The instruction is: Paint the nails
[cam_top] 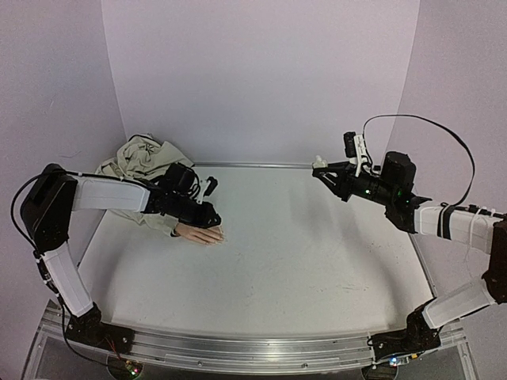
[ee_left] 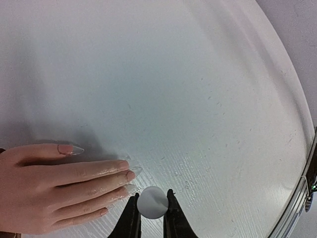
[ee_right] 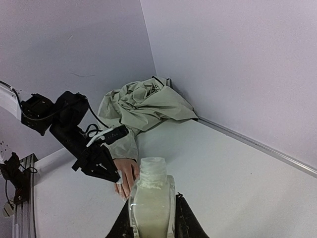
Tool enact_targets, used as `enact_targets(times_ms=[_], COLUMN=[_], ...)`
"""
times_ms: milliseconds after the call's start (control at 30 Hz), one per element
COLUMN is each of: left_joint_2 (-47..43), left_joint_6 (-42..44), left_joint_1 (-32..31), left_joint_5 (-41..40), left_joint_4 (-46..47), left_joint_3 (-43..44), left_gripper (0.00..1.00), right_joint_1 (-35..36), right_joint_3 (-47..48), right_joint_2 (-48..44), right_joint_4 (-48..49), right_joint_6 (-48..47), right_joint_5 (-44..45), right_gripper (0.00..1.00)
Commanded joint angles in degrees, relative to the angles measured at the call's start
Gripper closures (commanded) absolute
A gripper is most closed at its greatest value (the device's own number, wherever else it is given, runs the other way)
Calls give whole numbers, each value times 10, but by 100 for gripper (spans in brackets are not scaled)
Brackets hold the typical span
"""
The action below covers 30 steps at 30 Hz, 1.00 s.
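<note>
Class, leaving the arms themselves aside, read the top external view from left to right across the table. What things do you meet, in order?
Crumpled beige sleeve → mannequin hand → small white bottle held in the right fingers.

Peach mannequin hand (cam_top: pixel 202 233), beige sleeve (cam_top: pixel 142 158), white table (cam_top: pixel 317 253).

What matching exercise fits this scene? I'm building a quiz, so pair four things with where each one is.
Things:
1 mannequin hand
2 bottle
3 white round cap
4 beige fabric

Places:
A in the right claw
B in the left claw
C bunched in the far left corner
D flat on the table

Pairs: 1-D, 2-A, 3-B, 4-C
</note>
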Motion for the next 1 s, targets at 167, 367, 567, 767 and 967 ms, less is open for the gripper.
enact_targets(times_ms=[167,367,567,767,967], left_joint_2=[-142,-167,-146,-151,-170], left_joint_6=[-26,-74,-140,-169,-171], left_joint_1=[0,3,3,-3,-12], left_joint_5=[50,134,208,252,253], left_joint_4=[26,26,45,61,68], left_joint_3=[10,80,146,171,158], left_gripper=[100,100,100,100,100], right_joint_1=[-4,11,76,154,192], right_joint_3=[27,34,52,82,116], right_joint_2=[-6,16,33,78,121], right_joint_4=[31,43,64,104,124], right_joint_6=[8,19,12,16,19], right_joint_5=[-18,-50,-22,0,9], right_gripper=[100,100,100,100,100])
